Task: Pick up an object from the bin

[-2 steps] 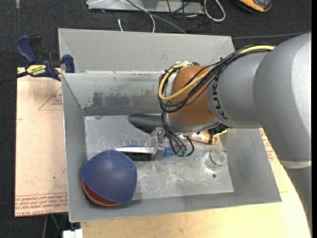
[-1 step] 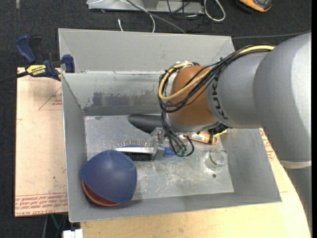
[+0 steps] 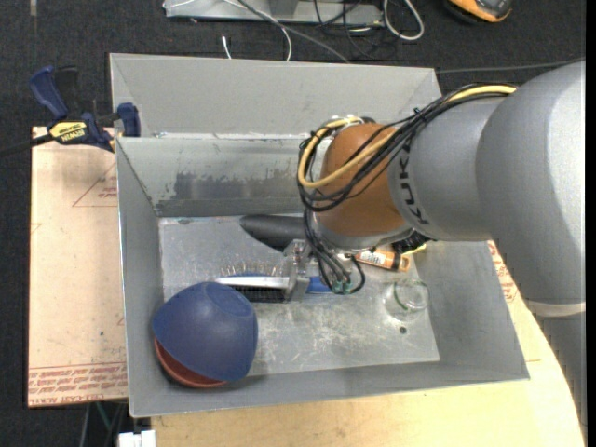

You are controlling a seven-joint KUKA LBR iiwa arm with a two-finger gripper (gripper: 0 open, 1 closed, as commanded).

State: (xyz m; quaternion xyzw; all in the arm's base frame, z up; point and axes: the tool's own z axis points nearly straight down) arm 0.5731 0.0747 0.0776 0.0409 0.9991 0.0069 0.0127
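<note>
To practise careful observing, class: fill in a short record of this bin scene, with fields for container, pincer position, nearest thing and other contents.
container: grey metal bin
pincer position: pincer low over the bin floor, near its middle
nearest thing: dark brush with pale bristles, lying just beside the pincer toward the view's left
other contents: blue bowl over a red one in the near left corner; black curved piece by the back wall; small clear cup and orange-and-white tube on the view's right
</note>
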